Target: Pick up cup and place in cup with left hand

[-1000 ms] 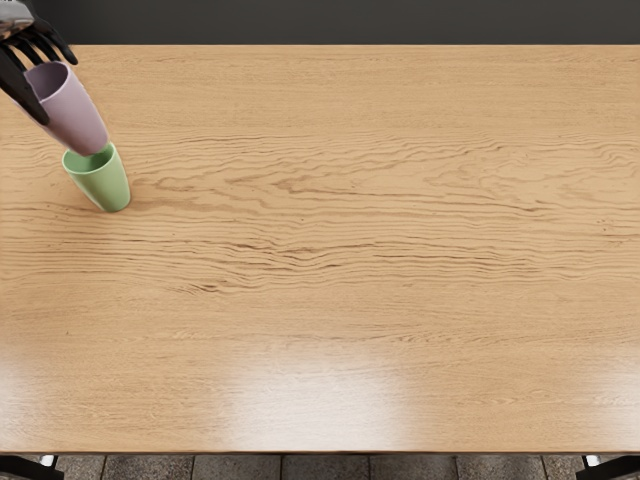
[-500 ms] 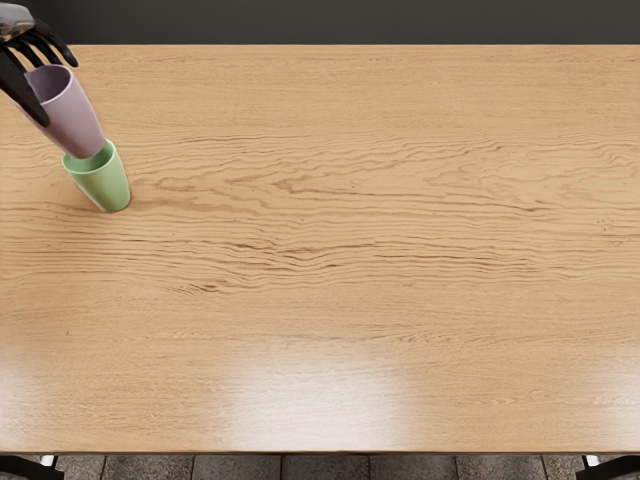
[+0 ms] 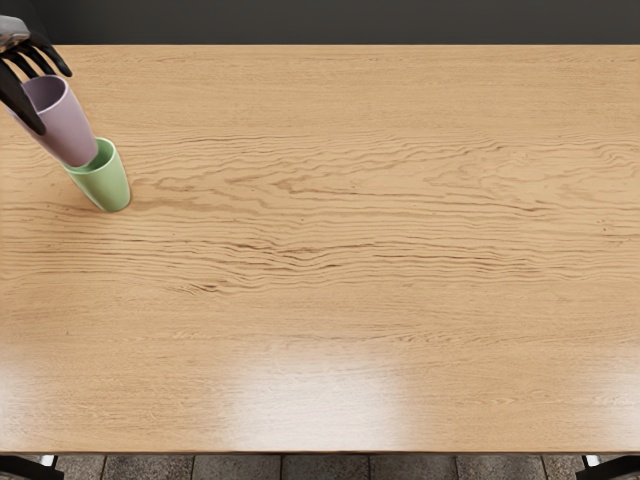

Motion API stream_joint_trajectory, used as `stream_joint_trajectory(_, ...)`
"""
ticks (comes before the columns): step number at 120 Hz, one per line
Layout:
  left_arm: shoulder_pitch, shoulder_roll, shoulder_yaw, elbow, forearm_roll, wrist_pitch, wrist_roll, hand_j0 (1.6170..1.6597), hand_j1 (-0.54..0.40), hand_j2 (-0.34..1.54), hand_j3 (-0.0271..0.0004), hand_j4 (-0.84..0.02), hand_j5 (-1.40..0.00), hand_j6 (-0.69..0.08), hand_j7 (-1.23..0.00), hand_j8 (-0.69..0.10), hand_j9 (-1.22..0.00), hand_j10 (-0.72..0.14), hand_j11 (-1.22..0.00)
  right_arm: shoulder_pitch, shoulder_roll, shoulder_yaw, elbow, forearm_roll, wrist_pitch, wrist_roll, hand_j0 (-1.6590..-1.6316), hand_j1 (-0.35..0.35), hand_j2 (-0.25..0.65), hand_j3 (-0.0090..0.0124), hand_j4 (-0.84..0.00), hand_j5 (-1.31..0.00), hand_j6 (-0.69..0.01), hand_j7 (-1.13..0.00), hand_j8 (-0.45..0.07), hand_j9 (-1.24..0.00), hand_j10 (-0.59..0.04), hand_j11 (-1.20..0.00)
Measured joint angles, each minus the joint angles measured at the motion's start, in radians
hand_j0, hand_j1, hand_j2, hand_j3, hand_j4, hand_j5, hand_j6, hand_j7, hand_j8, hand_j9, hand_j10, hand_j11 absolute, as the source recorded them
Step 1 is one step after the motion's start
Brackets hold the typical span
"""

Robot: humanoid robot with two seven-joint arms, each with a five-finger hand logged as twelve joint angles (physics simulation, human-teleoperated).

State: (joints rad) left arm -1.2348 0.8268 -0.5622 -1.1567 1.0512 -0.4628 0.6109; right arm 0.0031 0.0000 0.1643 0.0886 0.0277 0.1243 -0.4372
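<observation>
At the surface's (image 3: 350,250) far L corner, the L hand (image 3: 18,50) holds the purple cup (image 3: 68,125), thumb along its side, other fingers nr the rim. Purple cup's base overlaps the mouth of the green cup (image 3: 105,188); can't tell if it's inside.

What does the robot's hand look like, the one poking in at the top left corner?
The left hand has a pale grey, smooth, rounded shell over its back, and slim, black, jointed-looking fingers. I see no cables or sleeve on the small part that shows. The right hand is out of view.
</observation>
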Motion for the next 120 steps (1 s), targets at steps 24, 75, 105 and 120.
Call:
stream_joint_trajectory(24, 0.000, -0.035, 0.000, 0.031, 0.000, 0.003, 0.000, 1.6572, -0.121, 0.23, 0.0000, -0.453, -0.61, -0.392, -0.61, -0.367, -0.60, -0.457, -0.60, 0.000, 0.000, 0.000, -0.001, 0.000, 0.000, 0.000, -1.6581, -0.349, 0.000, 0.0000, 0.000, 0.00, -0.001, 0.00, 0.000, 0.00, 0.000, 0.00)
stream_joint_trajectory(75, 0.000, -0.056, -0.001, 0.061, 0.001, 0.004, 0.000, 1.6572, -0.124, 0.25, 0.0000, -0.466, -0.62, -0.388, -0.63, -0.367, -0.62, -0.468, -0.62, 0.000, 0.000, 0.000, -0.001, 0.000, -0.001, 0.000, -1.6581, -0.349, 0.000, 0.0000, 0.000, 0.00, -0.001, 0.00, 0.000, 0.00, 0.000, 0.00)
stream_joint_trajectory(105, -0.003, -0.066, 0.000, 0.091, 0.002, 0.003, 0.000, 1.6571, -0.133, 0.26, 0.0000, -0.473, -0.63, -0.383, -0.63, -0.365, -0.63, -0.476, -0.63, 0.000, 0.000, 0.000, -0.001, 0.000, -0.001, 0.000, -1.6581, -0.349, 0.000, 0.0000, 0.000, 0.00, -0.001, 0.00, 0.000, 0.00, 0.000, 0.00)
stream_joint_trajectory(120, -0.006, -0.064, -0.001, 0.100, 0.002, 0.003, 0.000, 1.6570, -0.126, 0.26, 0.0000, -0.477, -0.64, -0.389, -0.63, -0.369, -0.63, -0.480, -0.63, 0.001, 0.000, 0.000, -0.001, 0.000, -0.001, 0.000, -1.6581, -0.349, 0.000, 0.0000, 0.000, 0.00, -0.001, 0.00, 0.000, 0.00, 0.000, 0.00)
